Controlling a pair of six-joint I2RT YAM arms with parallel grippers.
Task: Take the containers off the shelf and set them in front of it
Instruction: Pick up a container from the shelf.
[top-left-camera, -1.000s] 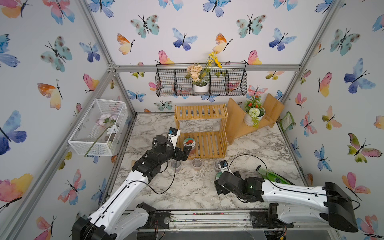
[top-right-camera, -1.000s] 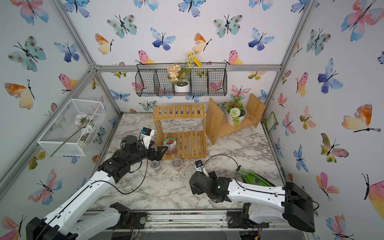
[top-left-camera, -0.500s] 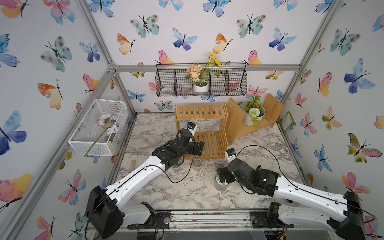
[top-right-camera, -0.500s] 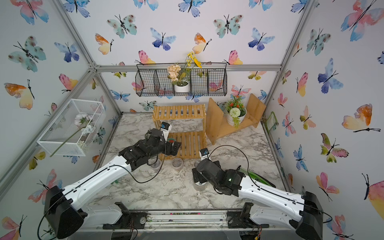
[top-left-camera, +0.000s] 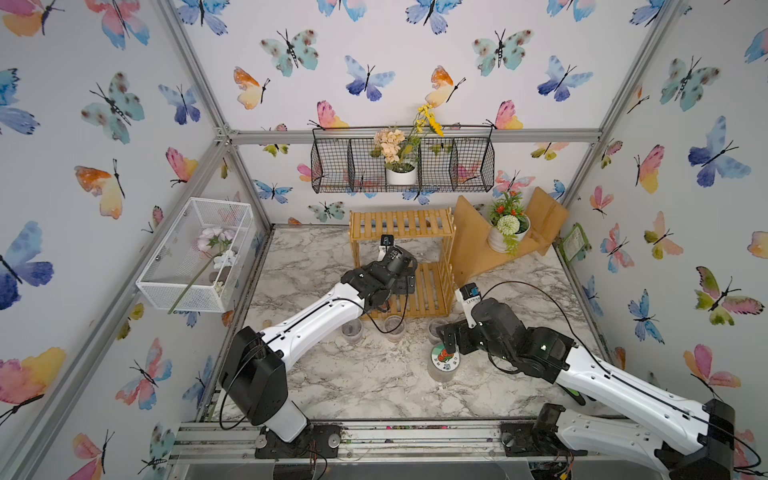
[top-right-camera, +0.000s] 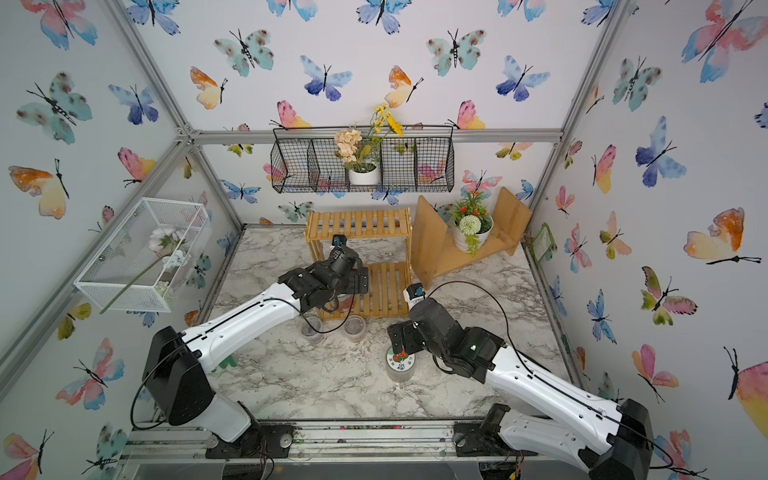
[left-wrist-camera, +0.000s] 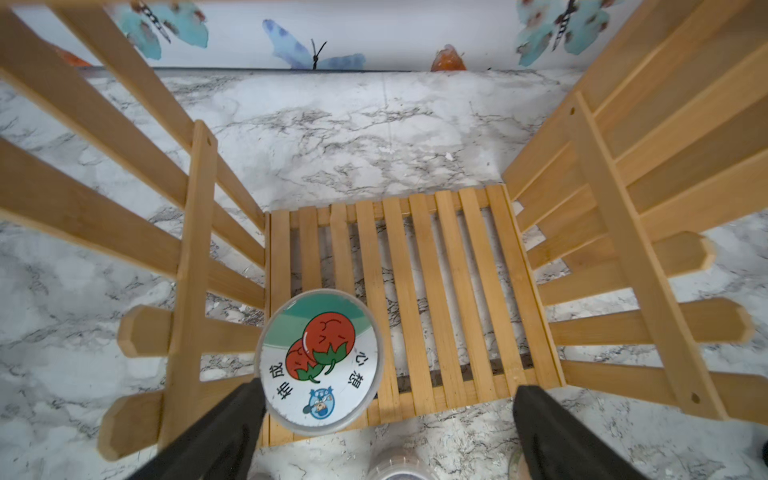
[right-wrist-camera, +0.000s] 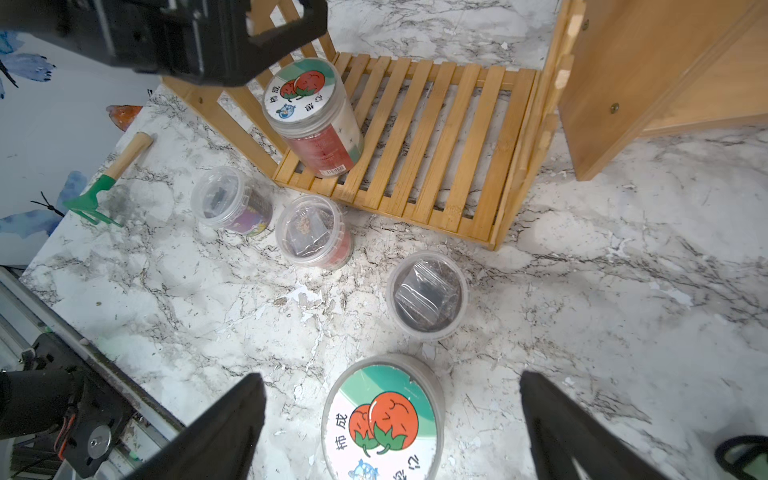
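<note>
The bamboo shelf (top-left-camera: 401, 224) stands at the back of the table. One white-lidded jar (left-wrist-camera: 320, 359) (right-wrist-camera: 313, 116) stands on its lower tier. My left gripper (left-wrist-camera: 390, 388) hangs open over that tier's front edge, and the jar's lid is close to one finger. A second jar (top-left-camera: 444, 360) (right-wrist-camera: 384, 419) stands on the marble in front. My right gripper (right-wrist-camera: 390, 377) is open above it, fingers wide on either side and apart from it. Three small cups stand before the shelf: purple (right-wrist-camera: 232, 199), orange-red (right-wrist-camera: 313, 230) and dark (right-wrist-camera: 426, 295).
A green hand rake (right-wrist-camera: 104, 187) lies left of the cups. An angled wooden board stand (top-left-camera: 478, 237) with a flower pot (top-left-camera: 505, 232) is right of the shelf. A black wire basket (top-left-camera: 401, 166) hangs on the back wall and a white mesh box (top-left-camera: 195, 253) on the left wall.
My left arm has reached forward from the table's left to the shelf's lower tier. The right arm has shifted right and drawn up from the jar on the marble.
</note>
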